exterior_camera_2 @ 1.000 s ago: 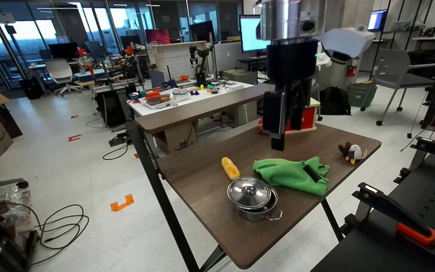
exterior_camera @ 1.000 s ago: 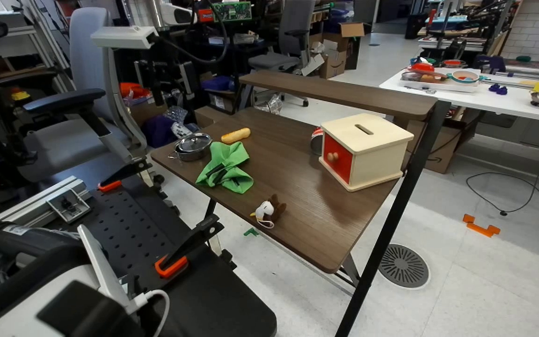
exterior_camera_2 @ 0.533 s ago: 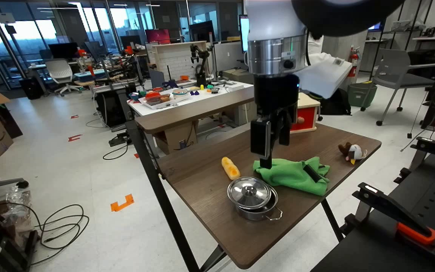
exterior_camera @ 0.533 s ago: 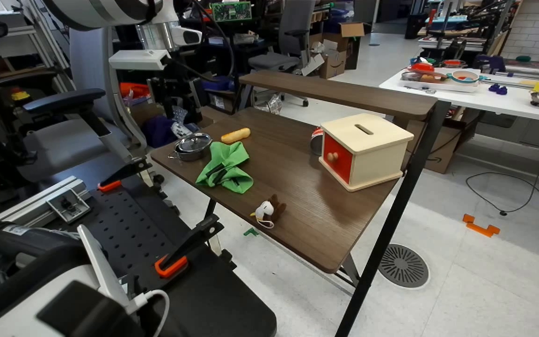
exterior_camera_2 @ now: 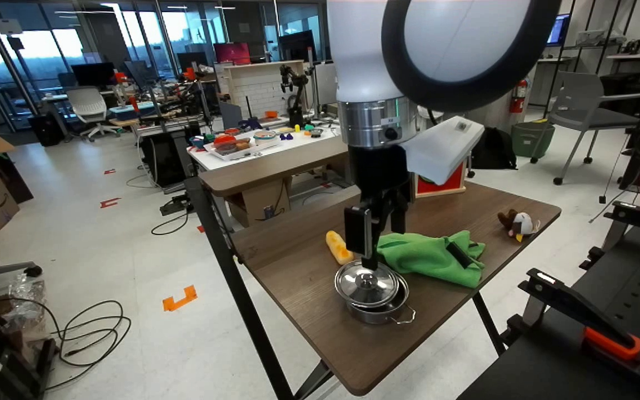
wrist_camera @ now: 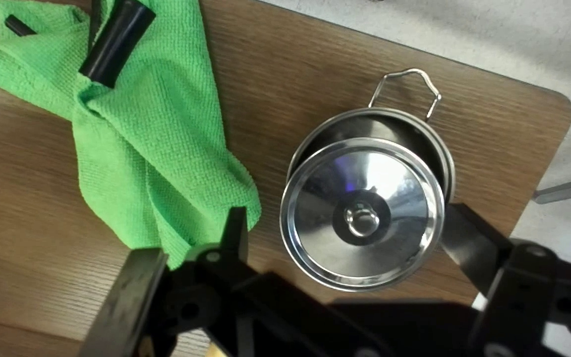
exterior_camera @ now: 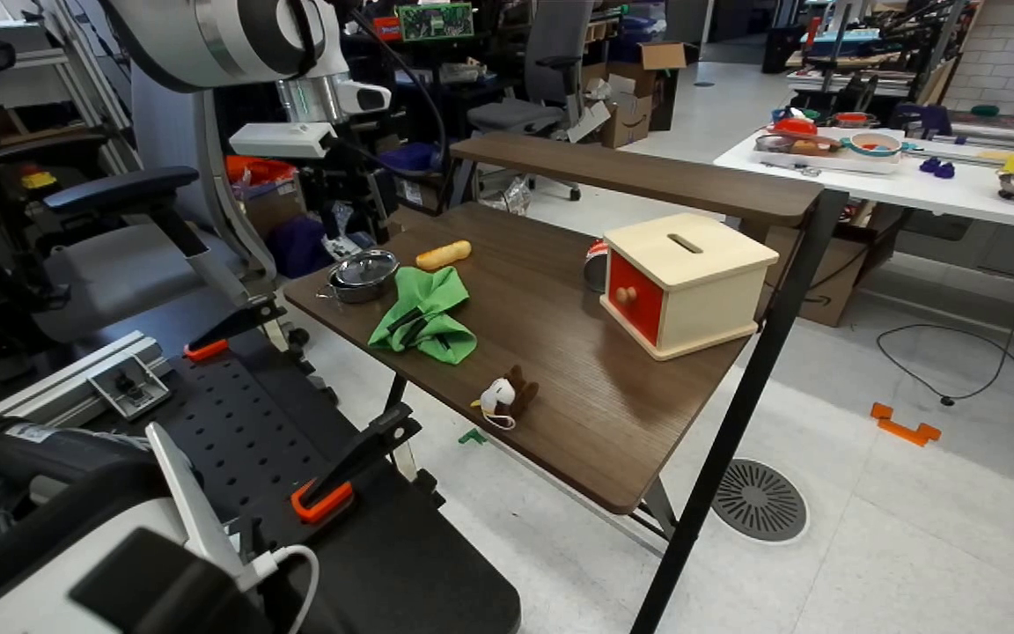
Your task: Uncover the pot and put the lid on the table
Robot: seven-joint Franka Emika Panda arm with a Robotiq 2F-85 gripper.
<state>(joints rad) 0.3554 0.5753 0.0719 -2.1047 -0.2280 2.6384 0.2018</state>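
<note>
The silvery pot (exterior_camera_2: 375, 318) stands near one corner of the dark brown table (exterior_camera_2: 298, 289). Its round metal lid (exterior_camera_2: 363, 289) rests off-centre and tilted on it, leaving a crescent of the inside open. In the wrist view the lid (wrist_camera: 325, 248) has a round knob at its middle, and the pot (wrist_camera: 374, 128) shows a wire handle beyond it. My gripper (exterior_camera_2: 384, 244) points down above the far side of the lid. In the wrist view the gripper (wrist_camera: 346, 214) has its fingers spread wide, with the lid between them in the picture and nothing held.
A crumpled green cloth (wrist_camera: 166, 148) lies close beside the pot. A yellow bread-shaped piece (exterior_camera_2: 339, 248) lies just behind it. A plush toy (exterior_camera: 500, 398), a can (exterior_camera: 596, 266) and a tan-and-red box (exterior_camera: 692, 282) stand farther along. A raised shelf (exterior_camera: 630, 176) runs along one table edge.
My gripper has come down and across the table toward the pot, from over the cloth area to above the lid. The pot, lid and other objects have not moved.
</note>
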